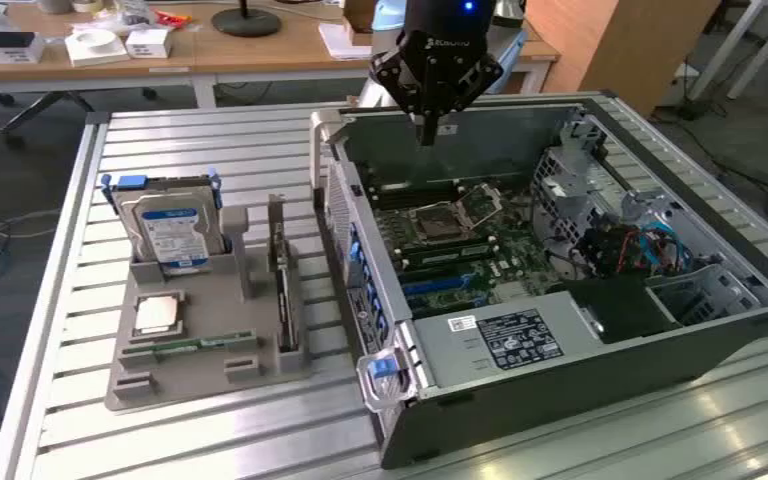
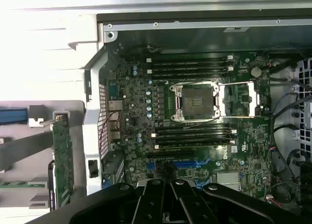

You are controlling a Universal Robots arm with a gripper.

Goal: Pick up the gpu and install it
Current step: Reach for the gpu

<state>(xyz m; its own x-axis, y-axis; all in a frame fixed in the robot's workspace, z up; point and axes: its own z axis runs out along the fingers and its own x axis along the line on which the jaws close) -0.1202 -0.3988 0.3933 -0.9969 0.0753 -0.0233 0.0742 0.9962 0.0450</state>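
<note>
Gray holder [image 1: 157,385] sitting on slatted table [image 1: 224,440], gpu [image 1: 281,285] standing on edge in its slot, untouched, open computer case [image 1: 531,380] lying just beside, gripper [image 1: 424,135] hovering above its far end, jaws pressed together, gripping nothing.

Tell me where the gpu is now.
Exterior view's left: the gpu stands on edge in the grey holder, between the hard drive and the computer case.
</note>
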